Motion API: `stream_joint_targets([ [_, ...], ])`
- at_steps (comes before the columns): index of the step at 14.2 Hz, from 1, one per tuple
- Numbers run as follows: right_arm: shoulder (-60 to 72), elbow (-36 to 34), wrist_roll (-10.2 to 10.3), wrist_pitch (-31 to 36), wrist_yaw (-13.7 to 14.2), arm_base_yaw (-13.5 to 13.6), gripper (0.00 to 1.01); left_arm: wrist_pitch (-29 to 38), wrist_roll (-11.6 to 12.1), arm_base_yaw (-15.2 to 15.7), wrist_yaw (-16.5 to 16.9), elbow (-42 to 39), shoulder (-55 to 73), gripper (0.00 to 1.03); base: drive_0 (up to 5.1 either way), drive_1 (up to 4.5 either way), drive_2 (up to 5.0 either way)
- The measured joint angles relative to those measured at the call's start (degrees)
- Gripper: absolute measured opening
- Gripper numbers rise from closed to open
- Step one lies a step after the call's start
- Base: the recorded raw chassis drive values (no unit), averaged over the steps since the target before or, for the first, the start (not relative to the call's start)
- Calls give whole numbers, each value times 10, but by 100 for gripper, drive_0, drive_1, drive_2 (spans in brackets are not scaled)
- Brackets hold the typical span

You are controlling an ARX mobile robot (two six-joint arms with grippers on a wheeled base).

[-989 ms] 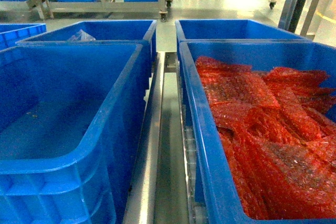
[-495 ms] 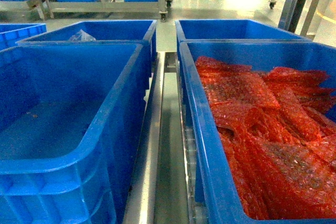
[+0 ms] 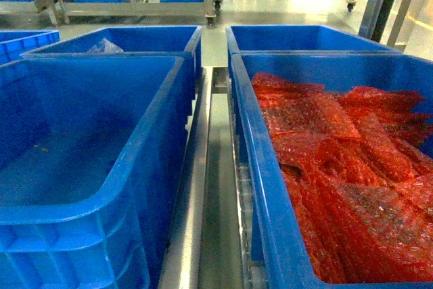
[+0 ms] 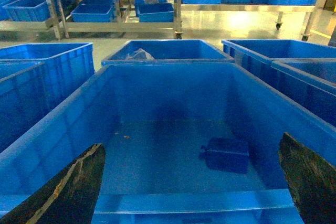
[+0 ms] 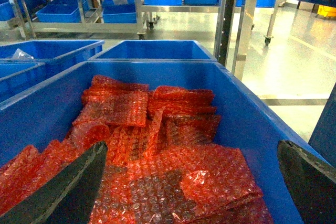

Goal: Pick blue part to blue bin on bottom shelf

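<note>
The blue part (image 4: 227, 155), a small dark-blue block, lies on the floor of a big blue bin (image 4: 157, 85), right of its middle. My left gripper (image 4: 191, 141) hangs open just above that bin's near rim, with nothing between its dark fingers (image 4: 73, 187). In the head view the same bin (image 3: 135, 187) stands at the left and its near wall hides the part. The bottom shelf's steel divider rail (image 3: 210, 167) runs between the two front bins. My right gripper (image 5: 191, 143) is open and empty over the right-hand bin (image 5: 247, 124). Neither gripper shows in the head view.
The right-hand bin (image 3: 270, 187) is full of red bubble-wrap bags (image 3: 338, 160). Two more blue bins (image 3: 298, 37) stand behind; the left one holds a clear plastic bag (image 3: 105, 47). Steel racks with blue bins (image 4: 94, 11) stand across the shiny floor.
</note>
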Motion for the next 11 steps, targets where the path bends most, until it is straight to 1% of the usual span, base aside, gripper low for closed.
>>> stream_joint_targets([
  [11, 0, 0, 0, 0, 0, 0, 98, 0, 0, 0, 0, 0, 0, 98, 0, 0, 0],
])
